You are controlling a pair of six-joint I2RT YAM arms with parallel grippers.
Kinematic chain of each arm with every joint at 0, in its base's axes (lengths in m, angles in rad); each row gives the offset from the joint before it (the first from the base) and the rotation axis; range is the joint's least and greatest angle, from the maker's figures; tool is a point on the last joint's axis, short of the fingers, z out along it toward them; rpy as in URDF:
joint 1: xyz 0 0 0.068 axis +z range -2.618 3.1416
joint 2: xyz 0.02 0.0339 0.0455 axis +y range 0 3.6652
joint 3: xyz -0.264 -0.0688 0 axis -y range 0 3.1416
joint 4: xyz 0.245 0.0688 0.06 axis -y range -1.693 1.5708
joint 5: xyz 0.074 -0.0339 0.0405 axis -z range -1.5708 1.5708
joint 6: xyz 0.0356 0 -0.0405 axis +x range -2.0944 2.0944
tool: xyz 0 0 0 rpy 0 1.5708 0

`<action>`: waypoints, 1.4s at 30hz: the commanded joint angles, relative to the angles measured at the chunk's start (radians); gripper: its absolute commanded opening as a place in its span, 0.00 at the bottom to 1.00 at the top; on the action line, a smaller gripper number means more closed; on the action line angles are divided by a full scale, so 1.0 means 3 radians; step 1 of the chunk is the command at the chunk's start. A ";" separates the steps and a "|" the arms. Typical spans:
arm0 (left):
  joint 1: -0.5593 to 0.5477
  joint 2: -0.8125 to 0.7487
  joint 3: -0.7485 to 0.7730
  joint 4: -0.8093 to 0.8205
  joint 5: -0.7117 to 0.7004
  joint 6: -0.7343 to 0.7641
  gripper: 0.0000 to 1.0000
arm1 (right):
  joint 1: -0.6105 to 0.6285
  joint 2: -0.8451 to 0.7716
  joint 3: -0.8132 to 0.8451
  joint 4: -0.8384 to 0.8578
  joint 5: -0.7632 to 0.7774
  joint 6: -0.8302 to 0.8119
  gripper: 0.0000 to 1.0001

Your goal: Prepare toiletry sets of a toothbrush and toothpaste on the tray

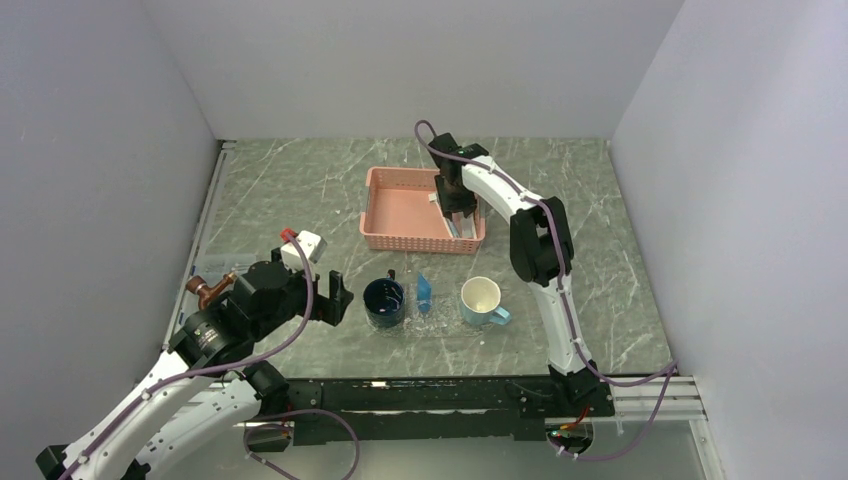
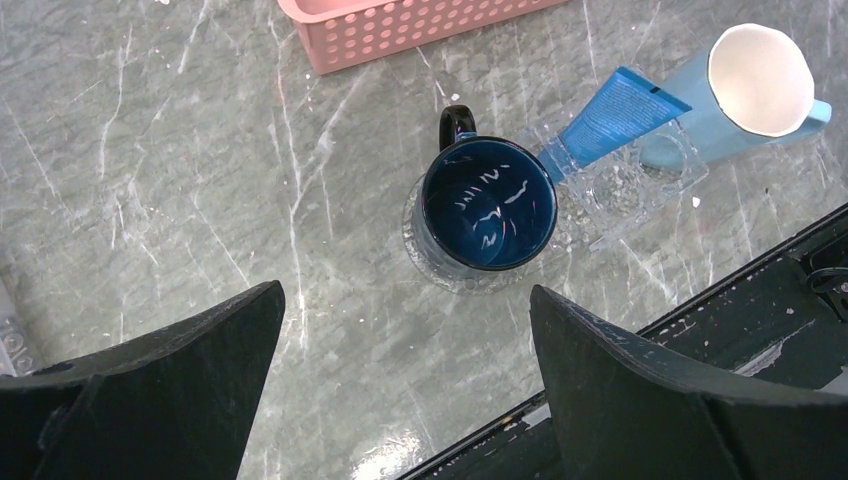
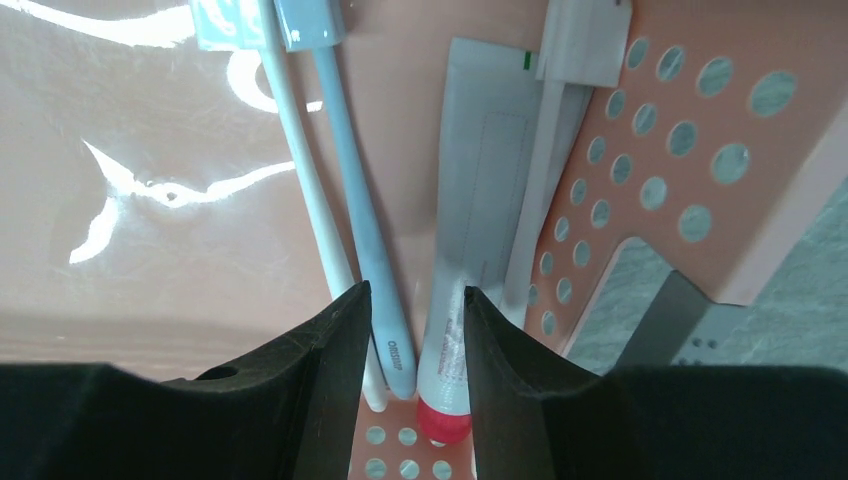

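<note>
The right gripper point(image 3: 415, 295) reaches down into the pink basket point(image 1: 400, 205) at its right end. Its fingers point(image 3: 300, 390) are close together, with only a narrow gap between them. Two toothbrushes lie side by side on the basket floor, heads away from the gripper. The grey toothbrush point(image 3: 360, 220) runs into the gap, its handle tip against the left finger. The white toothbrush point(image 3: 305, 190) lies just to its left, and its end passes under that finger. A white tube point(image 3: 475, 230) with a red cap also lies in the gap, against the right finger. It cannot be told whether the fingers are pinching anything.

The left gripper point(image 2: 405, 295) hovers above the table point(image 2: 150, 170) with its fingers spread wide and nothing between them. The dark mug point(image 2: 487, 205) is just ahead of it. This mug stands at the left end of the clear tray point(image 2: 625, 195) and a light blue mug point(image 2: 760, 80) at the right end. Between them the blue toothpaste point(image 2: 612, 118) stands upright on the tray, just beside the dark mug. It is well apart from the right gripper and beyond the left gripper's reach of fingers.
</note>
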 commanded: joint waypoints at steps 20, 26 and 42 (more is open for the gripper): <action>0.0013 0.0042 0.0042 0.0072 -0.0043 0.0034 0.99 | -0.0059 0.0263 0.0101 -0.0132 0.0064 -0.0010 0.44; 0.0013 0.0034 0.0040 0.0073 -0.0044 0.0034 0.99 | -0.0059 0.0275 0.0081 -0.0099 -0.0094 -0.0017 0.36; 0.0014 0.0022 0.0042 0.0074 -0.0030 0.0047 0.99 | -0.0038 -0.0165 -0.0094 0.0086 -0.0273 -0.0007 0.23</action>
